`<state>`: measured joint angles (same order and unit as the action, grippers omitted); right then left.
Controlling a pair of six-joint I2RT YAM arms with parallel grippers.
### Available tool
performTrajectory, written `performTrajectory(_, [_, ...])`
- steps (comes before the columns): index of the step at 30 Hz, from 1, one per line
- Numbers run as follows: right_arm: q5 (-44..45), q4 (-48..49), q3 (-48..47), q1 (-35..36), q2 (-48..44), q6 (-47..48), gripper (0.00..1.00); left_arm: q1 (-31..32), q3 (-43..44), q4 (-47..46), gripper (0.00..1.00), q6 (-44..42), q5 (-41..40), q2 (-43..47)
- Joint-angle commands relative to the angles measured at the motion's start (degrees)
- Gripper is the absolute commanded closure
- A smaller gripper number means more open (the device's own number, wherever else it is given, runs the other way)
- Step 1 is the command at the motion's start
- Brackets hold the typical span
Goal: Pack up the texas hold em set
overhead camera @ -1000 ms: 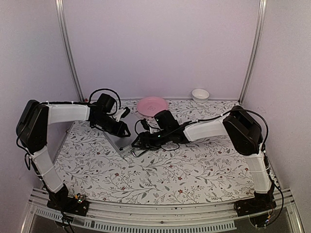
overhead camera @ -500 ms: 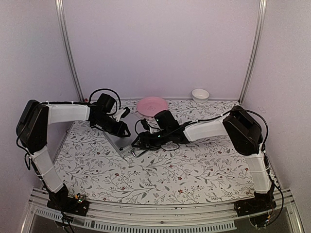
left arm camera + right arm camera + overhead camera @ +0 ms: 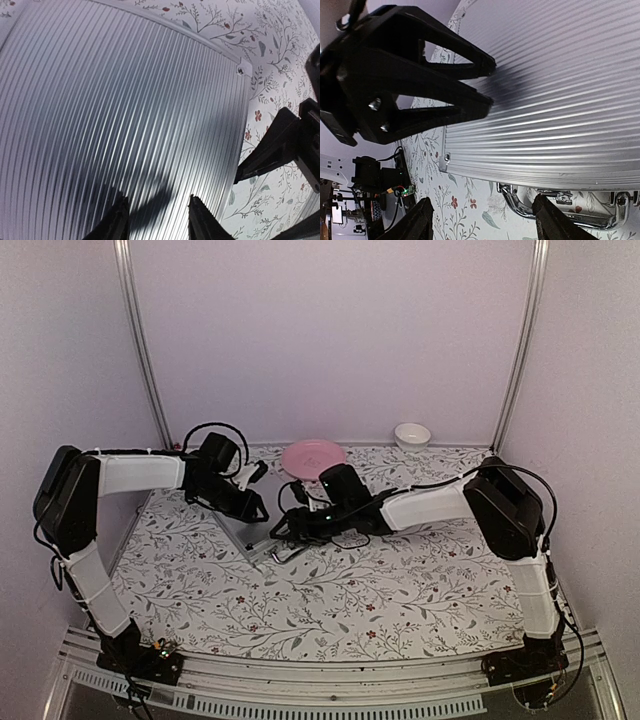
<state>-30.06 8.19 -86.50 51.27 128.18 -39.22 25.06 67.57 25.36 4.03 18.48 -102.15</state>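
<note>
Closed ribbed case [image 3: 125, 115] near desk [image 3: 330, 590] far edge. Your left gripper [image 3: 157, 220] apart over lid; your right gripper [image 3: 482, 220] wide apart near handle [image 3: 560, 207].

L gripper [image 3: 157, 206] over ribbed alu case [image 3: 125, 100]

Both wrist views cut off the case [image 3: 125, 100].

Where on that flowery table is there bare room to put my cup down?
The wide near half of the table, from its near edge to the silver case, is bare. So is the strip between pink plate and white bowl. Crowded: around the case, where left gripper and right gripper meet.
</note>
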Motion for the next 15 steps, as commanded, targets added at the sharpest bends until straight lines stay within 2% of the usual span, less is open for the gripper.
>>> performTrajectory(1, [1.9, 4.1, 0.4, -0.1, -5.1, 1.1, 0.31, 0.6, 0.4, 2.7, 0.59, -0.8, -1.7, -1.7])
performTrajectory(15, [2.6, 3.9, 2.6, -0.1, -6.3, 1.9, 0.32, 0.6, 0.4, 2.7, 0.59, -0.8, -1.5, -1.9])
